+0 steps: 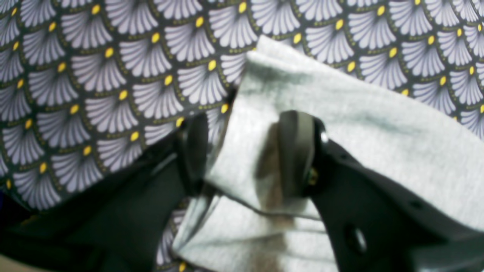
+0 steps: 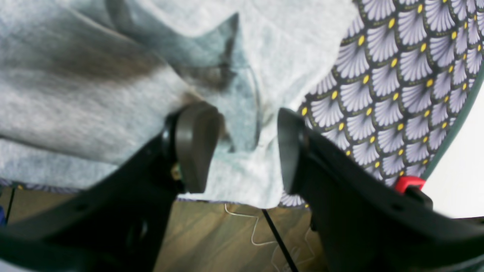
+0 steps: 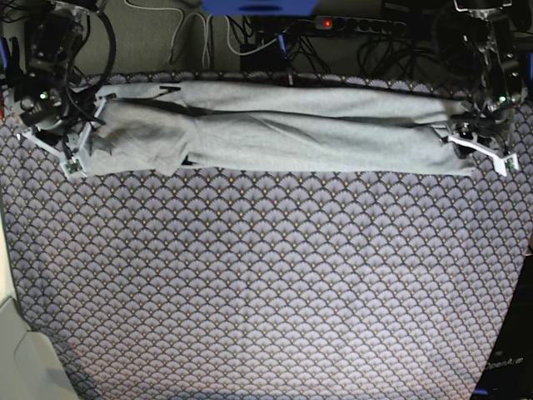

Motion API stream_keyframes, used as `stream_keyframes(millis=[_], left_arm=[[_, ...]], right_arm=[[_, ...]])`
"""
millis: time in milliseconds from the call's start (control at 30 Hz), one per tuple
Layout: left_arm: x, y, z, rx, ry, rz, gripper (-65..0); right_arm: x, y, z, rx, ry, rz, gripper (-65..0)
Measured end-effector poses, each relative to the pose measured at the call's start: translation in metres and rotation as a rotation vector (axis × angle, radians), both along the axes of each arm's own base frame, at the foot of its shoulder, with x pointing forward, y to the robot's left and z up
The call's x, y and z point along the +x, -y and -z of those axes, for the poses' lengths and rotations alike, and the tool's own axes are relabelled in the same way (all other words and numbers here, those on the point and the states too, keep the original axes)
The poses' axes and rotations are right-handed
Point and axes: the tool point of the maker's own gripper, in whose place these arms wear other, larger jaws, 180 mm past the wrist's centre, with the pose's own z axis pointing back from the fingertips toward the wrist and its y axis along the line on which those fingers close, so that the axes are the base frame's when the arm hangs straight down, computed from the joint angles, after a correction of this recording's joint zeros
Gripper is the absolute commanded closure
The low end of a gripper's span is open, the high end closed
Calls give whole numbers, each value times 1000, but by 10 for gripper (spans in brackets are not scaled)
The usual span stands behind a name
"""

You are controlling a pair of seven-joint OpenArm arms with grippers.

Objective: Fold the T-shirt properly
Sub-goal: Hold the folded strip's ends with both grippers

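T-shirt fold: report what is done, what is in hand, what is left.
Done: the T-shirt lies folded lengthwise into a long band on the patterned cloth. In hand: the left gripper and right gripper sit at opposite ends, jaws apart around fabric. Left: folding the band across into a compact stack.

A scallop-patterned cloth (image 3: 266, 283) with yellow dots covered the table surface. Behind its far edge lay tangled cables (image 3: 250, 37), a power strip (image 3: 358, 25) showing a red light, and a blue object (image 3: 258, 7).
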Motion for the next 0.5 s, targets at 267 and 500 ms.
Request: stream_keyframes(millis=[267, 500], left_arm=[[-1, 3, 3, -21, -29, -1, -303], [-1, 3, 3, -21, -29, -2, -303]], right_arm=[[0, 0, 0, 0, 0, 0, -304], [0, 0, 0, 0, 0, 0, -304]])
